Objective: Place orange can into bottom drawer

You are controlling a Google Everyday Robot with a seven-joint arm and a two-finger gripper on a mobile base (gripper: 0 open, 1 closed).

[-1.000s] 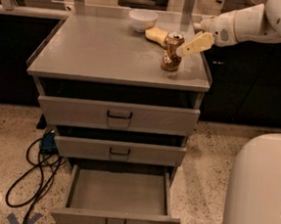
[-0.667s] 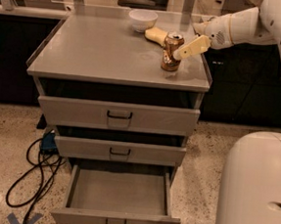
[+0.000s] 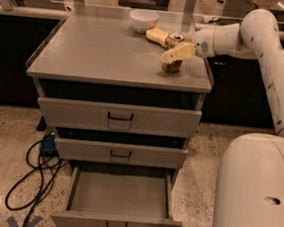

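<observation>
Markings: the orange can [image 3: 171, 65] is showing pale patches on its orange-brown side; no brand or lettering is reading out anywhere in the scene.
Floor, far left: a dark cable [image 3: 31, 178] is looping over the speckled floor, running up towards a small blue object [image 3: 48, 144] at the cabinet's lower left corner.
Cabinet: the grey cabinet [image 3: 107, 53] is standing square to the camera, its flat top carrying three items at the rear right.
Top drawer [image 3: 82, 114]: sitting pushed in, dark wire handle at centre.
Middle drawer [image 3: 79, 150]: also sitting pushed in.
Bottom drawer [image 3: 120, 195]: standing pulled well out towards the camera, its shallow tray showing bare grey metal, small handle [image 3: 115, 226] at the front centre.
Bowl: a white bowl [image 3: 143, 20] is sitting at the back edge of the top, left of the other items.
Sponge: a yellow sponge [image 3: 156, 34] is lying just beside the bowl and close behind the can.
Can position: standing on the cabinet top near the right edge, well above and apart from the open tray.
Can axis: long axis running vertical, silver top facing up.
Gripper [image 3: 171, 51]: reaching in from the right at can height, its cream tip lying across the front of the can's body.
Gripper state: whether it is clenching the can or sitting released around it cannot be told.
Arm [image 3: 238, 34]: the white arm is stretching leftward from the upper right.
Base: the white robot body [image 3: 254, 195] is filling the lower right corner.
</observation>
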